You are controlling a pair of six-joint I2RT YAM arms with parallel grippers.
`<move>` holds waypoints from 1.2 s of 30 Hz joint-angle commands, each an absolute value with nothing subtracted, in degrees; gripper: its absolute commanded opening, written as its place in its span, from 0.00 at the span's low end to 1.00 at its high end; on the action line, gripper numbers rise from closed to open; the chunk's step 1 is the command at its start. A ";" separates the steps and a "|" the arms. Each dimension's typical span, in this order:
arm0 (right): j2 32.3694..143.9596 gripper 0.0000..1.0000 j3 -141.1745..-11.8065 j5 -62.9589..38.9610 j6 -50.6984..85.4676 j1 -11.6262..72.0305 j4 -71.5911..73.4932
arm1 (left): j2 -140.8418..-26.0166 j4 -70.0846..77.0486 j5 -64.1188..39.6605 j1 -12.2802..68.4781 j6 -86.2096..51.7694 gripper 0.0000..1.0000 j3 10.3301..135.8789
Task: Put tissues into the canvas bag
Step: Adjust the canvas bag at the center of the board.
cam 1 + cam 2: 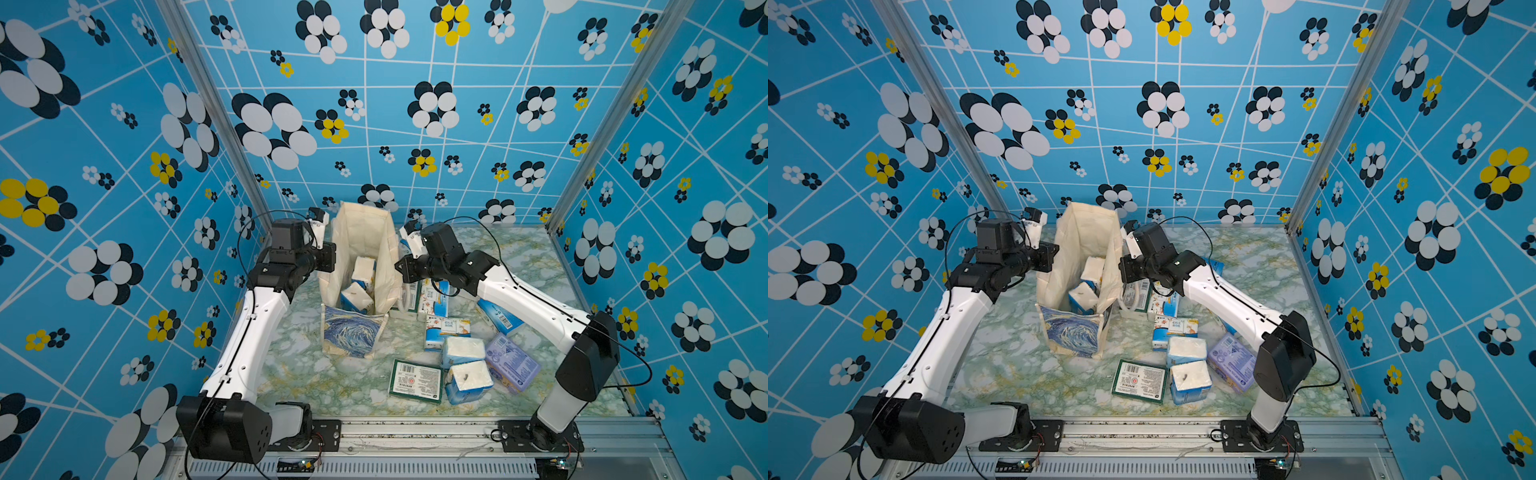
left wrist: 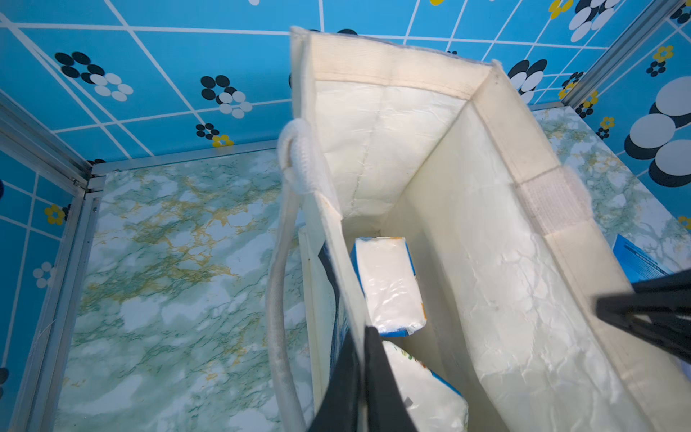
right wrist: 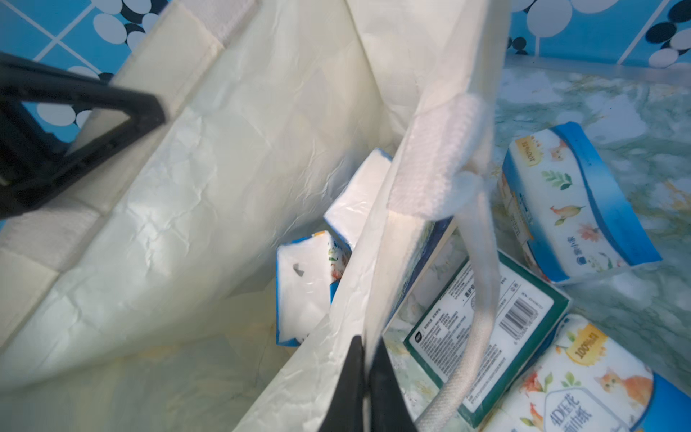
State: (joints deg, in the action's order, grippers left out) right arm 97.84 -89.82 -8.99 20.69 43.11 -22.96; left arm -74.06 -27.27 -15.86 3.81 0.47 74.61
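We see a cream canvas bag (image 1: 353, 336) with a blue swirling print. It stands upright near the middle of a green marble-patterned table (image 1: 291, 353), with its mouth open.

The left gripper (image 2: 364, 333) is clamped on the bag's left rim. In the left wrist view the fabric is pinched between its dark fingers. The right gripper (image 3: 368, 342) is clenched the same way on the opposite rim, with cream fabric caught between its fingers. The bag stands between the two arms, one gripping each side.

Of the tissues (image 1: 356, 297), two white packs with blue edges lie at the bottom of the bag, one behind the other.

The remaining packs lie on the table to the right of the bag:
- A flat green-labelled pack (image 1: 415, 381) lies nearest the front edge.
- Two blue-and-white packs (image 1: 463, 351) sit just beside it, touching each other.
- A lavender pack (image 1: 512, 365) lies next to those, partly under the right arm.
- More packs sit close against the bag's right side.

A cream loop handle (image 3: 482, 284) hangs down outside the bag, across a second green-edged pack (image 3: 523, 310).
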 commanded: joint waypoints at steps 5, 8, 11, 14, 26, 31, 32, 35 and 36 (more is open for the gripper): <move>95.55 0.09 -87.74 -9.76 22.26 45.00 -20.36 | -75.67 -21.29 -19.23 2.55 -2.21 0.11 77.26; 96.92 0.10 -89.70 -8.64 20.57 44.83 -21.43 | -75.16 -22.21 -19.74 2.64 -3.30 0.10 76.47; 98.96 0.10 -93.63 -7.78 18.90 44.56 -23.56 | -73.48 -23.17 -18.70 2.72 -4.17 0.10 74.65; 100.16 0.19 -96.05 -7.30 17.49 44.24 -25.05 | -71.17 -24.13 -17.07 2.77 -4.74 0.09 72.53; 90.20 0.64 -92.89 -5.80 8.15 41.54 -23.60 | -67.19 -27.62 -11.56 2.64 -3.51 0.13 69.01; 88.09 0.80 -92.31 -1.80 3.63 39.35 -24.45 | -66.04 -28.52 -8.49 2.57 -4.78 0.40 69.07; 88.60 0.82 -92.98 -1.21 2.68 38.49 -25.62 | -65.65 -29.39 -7.53 2.56 -5.53 0.45 69.74; 91.15 0.87 -94.58 -0.85 0.64 36.13 -28.36 | -63.75 -32.14 -4.33 2.63 -7.95 0.61 71.53; 91.90 0.88 -94.93 -0.64 0.28 35.52 -28.92 | -63.00 -32.89 -3.47 2.63 -8.53 0.65 72.02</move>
State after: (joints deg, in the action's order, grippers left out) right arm 88.47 -93.97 -2.98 3.86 37.32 -24.34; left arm -66.04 -29.63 -7.57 2.96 -6.46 69.52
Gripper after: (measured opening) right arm 0.875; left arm 0.623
